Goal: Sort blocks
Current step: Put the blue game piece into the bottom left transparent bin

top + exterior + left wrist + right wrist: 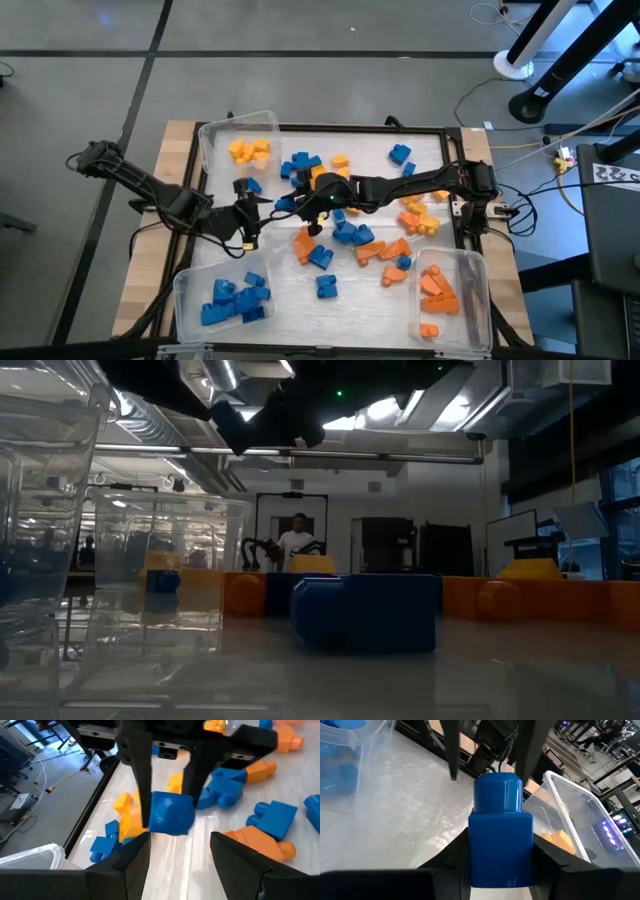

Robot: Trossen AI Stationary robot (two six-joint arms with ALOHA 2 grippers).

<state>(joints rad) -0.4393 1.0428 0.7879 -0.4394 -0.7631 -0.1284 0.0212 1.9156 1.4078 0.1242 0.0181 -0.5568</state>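
White tabletop (290, 285), framed in black, carries scattered blocks (350, 235) in blue, orange and yellow, with clear bins (215, 135) at its corners partly filled by colour. We note the right gripper (501, 851) clamped on a blue block (501, 837) over mid-table, facing the left gripper (180, 842), whose fingers stand apart and empty. We judge each brick light, rigid and slick, best pinched across its flat sides below the stud.

Blue block's (501, 845) base hidden between right tool's fingers.
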